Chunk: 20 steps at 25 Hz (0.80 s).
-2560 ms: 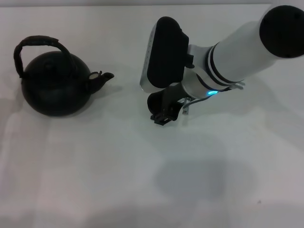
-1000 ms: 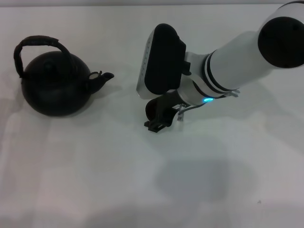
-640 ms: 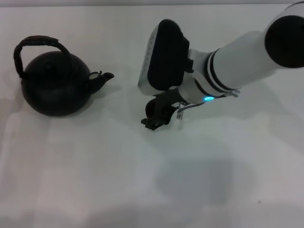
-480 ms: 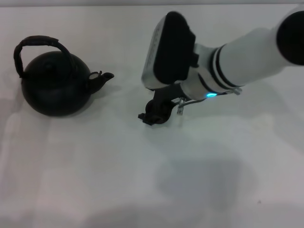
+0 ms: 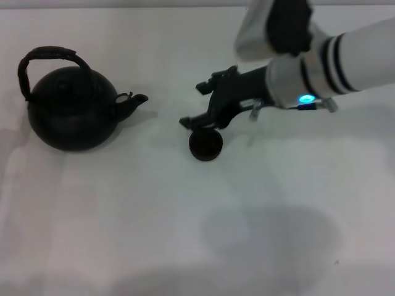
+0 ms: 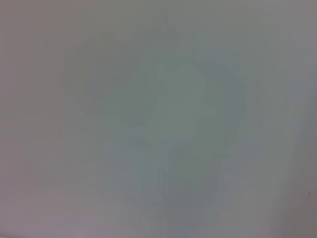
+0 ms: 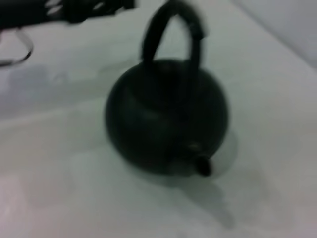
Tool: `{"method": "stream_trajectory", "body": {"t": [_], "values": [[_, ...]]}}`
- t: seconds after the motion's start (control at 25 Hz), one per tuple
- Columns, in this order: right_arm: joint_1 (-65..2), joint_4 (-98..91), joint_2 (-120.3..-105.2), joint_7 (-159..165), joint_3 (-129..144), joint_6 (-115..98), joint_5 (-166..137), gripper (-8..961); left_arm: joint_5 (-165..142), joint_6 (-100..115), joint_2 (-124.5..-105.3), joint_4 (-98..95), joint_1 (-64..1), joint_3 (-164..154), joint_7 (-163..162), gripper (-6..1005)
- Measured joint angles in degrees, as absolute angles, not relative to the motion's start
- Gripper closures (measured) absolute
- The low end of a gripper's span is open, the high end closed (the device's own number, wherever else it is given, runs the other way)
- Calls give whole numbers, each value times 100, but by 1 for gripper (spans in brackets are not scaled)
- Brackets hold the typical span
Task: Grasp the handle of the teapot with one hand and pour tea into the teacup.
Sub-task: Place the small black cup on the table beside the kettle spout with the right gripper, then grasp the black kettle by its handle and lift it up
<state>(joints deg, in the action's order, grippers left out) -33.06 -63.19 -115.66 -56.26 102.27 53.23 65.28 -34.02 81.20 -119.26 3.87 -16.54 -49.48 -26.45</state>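
The matte black teapot stands at the left of the white table, its stubby spout pointing right. Its dark wrapped hoop handle arches over the lid. The small black teacup stands upright on the table to the right of the spout, a short way off. My right gripper is open and empty, hovering just above and behind the teacup. The right wrist view shows the teapot with its handle upright and its spout facing the camera. My left gripper is out of view.
The white table carries only the teapot and the teacup. The right arm reaches in from the right edge. The left wrist view shows only a plain pale surface.
My right gripper has let go of the teacup, opened, and lifted up and back to the right. The teacup now stands uncovered on the table. The teapot has not moved.
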Motion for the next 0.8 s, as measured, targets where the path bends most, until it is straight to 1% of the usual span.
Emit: {"method": "stream_trajectory", "body": {"t": [0.12,0.24,0.44,0.6,0.64,0.72,0.8], "values": [[-3263,-5808,-11566,-6051,9744,5314,7402,118,-3402,8122,-11926,387,-1666,-4948,-2646,167],[-3262,-4903,-11571,-6685,9132,5250,8756,119,-3402,8123,-11929,387,-1672,-4948,-2645,168],[-3228,-3392,-11568,-8491,8307,5376,11074,124,-3402,8116,-11937,387,-1677,-4948,-2648,167],[-2990,-2869,-11581,-10100,7954,5286,12141,124,-3419,8101,-11945,393,-1679,-4948,-2652,167],[-2879,-2743,-11595,-11292,7914,5135,12427,124,-3421,8100,-11946,393,-1678,-4948,-2652,167],[-2833,-2662,-11605,-11934,7916,5055,12586,124,-3478,8098,-11946,395,-1676,-4948,-2653,167],[-2802,-2378,-11618,-13337,8008,4921,13070,124,-3584,8098,-11945,396,-1678,-4948,-2654,167]]}}
